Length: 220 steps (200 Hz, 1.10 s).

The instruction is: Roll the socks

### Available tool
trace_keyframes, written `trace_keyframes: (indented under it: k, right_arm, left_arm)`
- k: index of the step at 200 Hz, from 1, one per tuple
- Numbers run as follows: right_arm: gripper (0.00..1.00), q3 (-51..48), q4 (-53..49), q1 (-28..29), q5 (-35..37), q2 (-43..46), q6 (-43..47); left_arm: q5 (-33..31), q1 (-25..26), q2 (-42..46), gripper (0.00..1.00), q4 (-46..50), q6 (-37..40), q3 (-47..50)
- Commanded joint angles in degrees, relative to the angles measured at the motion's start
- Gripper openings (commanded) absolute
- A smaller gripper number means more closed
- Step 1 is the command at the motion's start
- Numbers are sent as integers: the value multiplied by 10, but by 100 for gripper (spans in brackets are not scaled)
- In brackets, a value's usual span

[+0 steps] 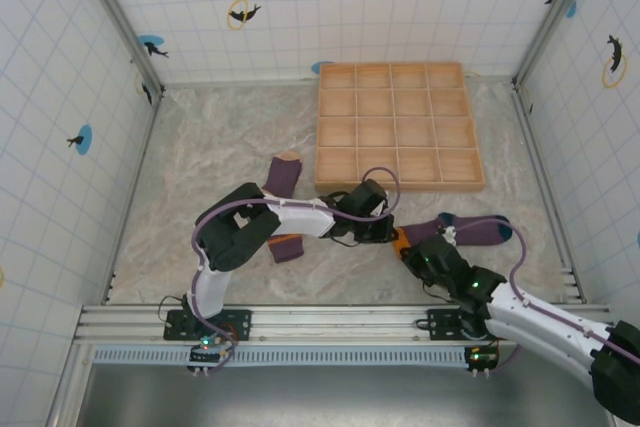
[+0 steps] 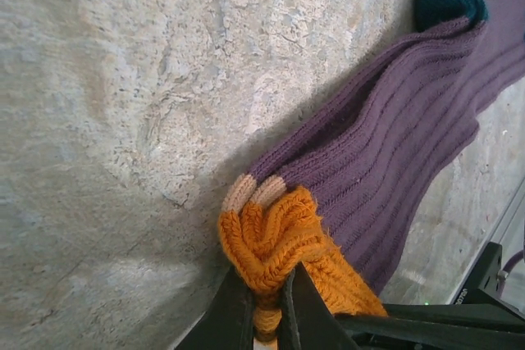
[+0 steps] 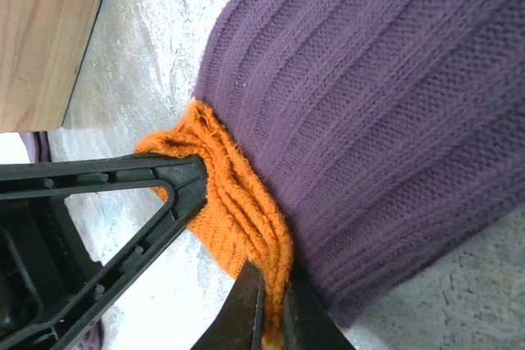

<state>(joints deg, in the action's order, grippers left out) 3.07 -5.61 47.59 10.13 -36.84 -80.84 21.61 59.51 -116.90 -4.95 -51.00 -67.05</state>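
Note:
One of the socks [image 1: 470, 231], purple with an orange cuff and a teal patch, lies flat to the right of centre. Both grippers pinch its orange cuff [image 2: 275, 239]. My left gripper [image 1: 388, 234] is shut on the bunched cuff, which the left wrist view shows squeezed between the fingertips [image 2: 234, 317]. My right gripper [image 1: 407, 250] is shut on the same cuff's edge [image 3: 246, 211] a little beside it, with the purple leg [image 3: 385, 104] stretching away. A second sock [image 1: 284, 177] with a tan toe lies under the left arm, its other end [image 1: 288, 248] poking out below.
A wooden tray [image 1: 395, 125] with several square compartments stands at the back right, its corner [image 3: 41, 38] close to the held sock. Tiled walls enclose the marbled table [image 1: 210, 157]. A metal rail [image 1: 330, 319] runs along the near edge.

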Motion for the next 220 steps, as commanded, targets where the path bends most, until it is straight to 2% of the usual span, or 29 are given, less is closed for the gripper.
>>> trace_keyframes:
  k: [1, 56, 81, 108, 141, 166, 196, 220]
  right_arm:
    - [0, -14, -62, -4, -10, -46, 44]
    - [1, 91, 28, 6, -52, -217, 131]
    - [10, 149, 64, 42, -50, -289, 175]
    - [27, 203, 92, 81, -48, -334, 227]
    - [52, 235, 104, 102, -58, -341, 305]
    - [68, 234, 96, 131, -17, -311, 401]
    - [72, 229, 81, 157, 34, -291, 521]
    - [73, 196, 129, 185, 77, -275, 611]
  left_arm:
    - [-51, -23, 3, 0, 85, 16, 5]
    - [-92, -70, 112, 0, 106, 7, 105]
    - [-117, -73, 168, 0, 111, -17, 164]
    - [-149, -72, 215, 0, 135, -38, 200]
    - [-161, -73, 255, 0, 173, -47, 215]
    - [-162, -73, 283, 0, 191, -52, 220]
    - [-141, -73, 291, 0, 207, -42, 205]
    - [-111, -73, 273, 0, 224, -25, 183]
